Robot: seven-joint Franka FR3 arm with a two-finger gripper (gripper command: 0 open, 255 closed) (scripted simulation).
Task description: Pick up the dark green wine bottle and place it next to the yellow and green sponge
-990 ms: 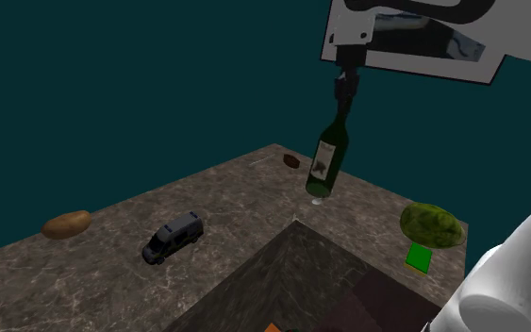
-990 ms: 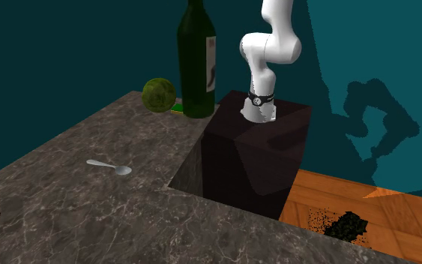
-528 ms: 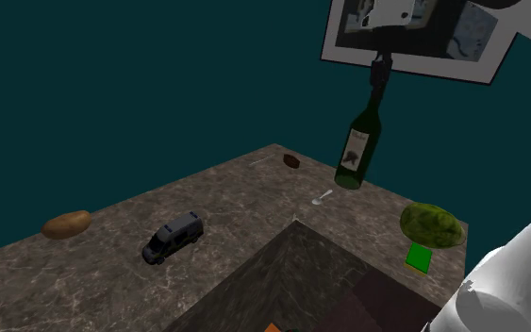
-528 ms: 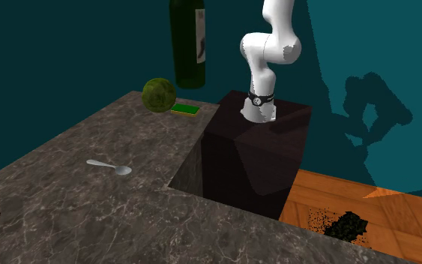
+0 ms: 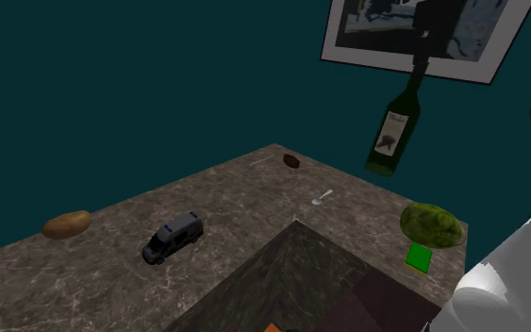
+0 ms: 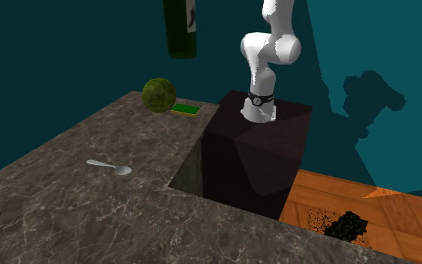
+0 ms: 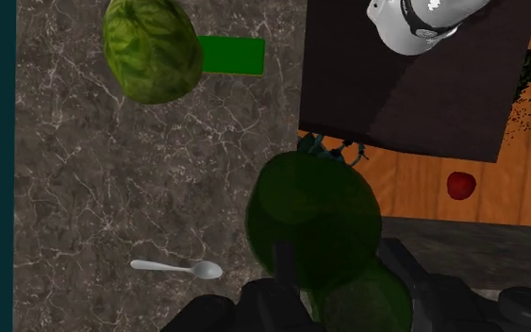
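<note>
**R:** Bottle [image 5: 392,137] is higher and further toward the shoulder view's right than a second ago, when its base hung just over the spoon [image 5: 323,197]. Now it is well off the counter [image 5: 225,198], slung by the neck from the tool [image 5: 421,57], with its base swung out to the left.

**M:** Grip?

**R:** Tool is clamped on the neck, and nothing else carries the bottle. Sponge [image 5: 420,257] lies flat near the counter's edge, just beside a round green vegetable [image 5: 431,224]. Bottle is not over it yet.

**M:** Second exterior view?

**R:** Bottle's lower half hangs at the top edge, high above vegetable and sponge. Sponge sits between the vegetable and the dark stand [image 6: 254,150].

**M:** Wrist view?

**R:** Looking down the bottle, its green body sits between the two fingers. Its base is over the counter's edge by the stand. Sponge and vegetable lie ahead, well apart from the base, and the spoon is off to one side.

**M:** Step?

**R:** Carry, I'd judge. The lift is done and placing has not begun. Next move calls for travelling on to bare counter beside the sponge, clear of the vegetable. The bottle should hang upright before it is lowered, since a tilted base could tip it at touchdown.
</note>
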